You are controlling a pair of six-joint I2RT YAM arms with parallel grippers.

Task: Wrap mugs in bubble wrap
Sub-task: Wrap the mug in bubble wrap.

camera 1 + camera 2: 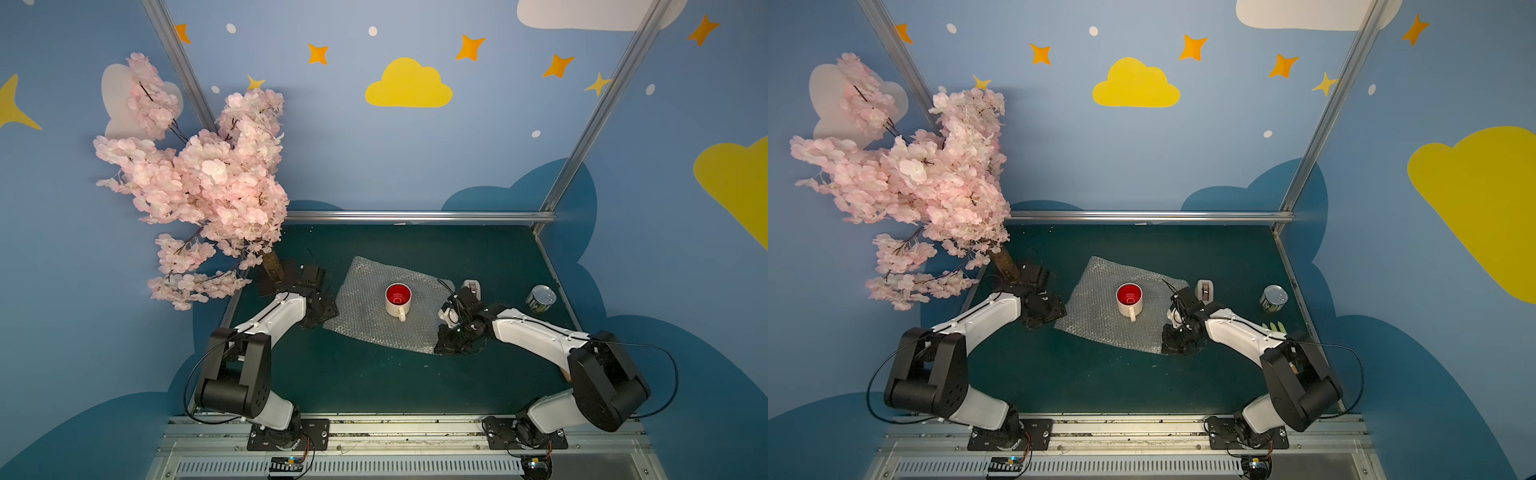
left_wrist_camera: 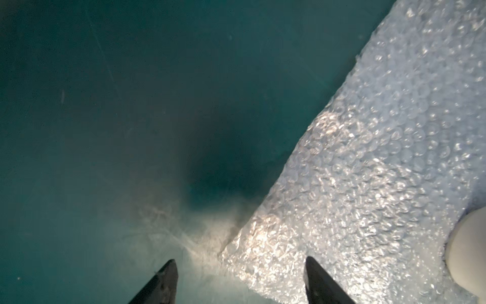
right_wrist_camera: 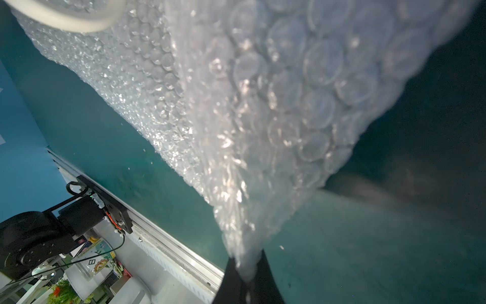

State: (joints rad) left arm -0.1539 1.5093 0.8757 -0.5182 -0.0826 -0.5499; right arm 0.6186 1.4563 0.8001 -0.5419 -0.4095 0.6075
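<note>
At the near-right corner of the bubble wrap (image 1: pixel 359 309), the right gripper (image 3: pixel 246 263) has its jaws pressed together on the plastic. The wrist view shows the sheet bunching up out of the pinch and fanning away from it. That's a firm hold on the corner.

Over on the left edge, the left gripper (image 2: pixel 240 263) stands with its jaws apart and holds nothing. One fingertip is over the green table (image 1: pixel 374 382) and the other over the bubbles, with the sheet's near-left corner sitting between them.

The mug (image 1: pixel 398 298) stands upright in the middle of the sheet in both top views, red inside showing and handle pointing to the near side.

Here's what matters. From the pinched corner, the mug lies to the left and a little farther back, so that corner looks set to travel diagonally up and over toward the rim. The right arm already has the plastic, so it's the one placed to lead. My guess is the left needs to close on its own corner before it can answer from the other side.
</note>
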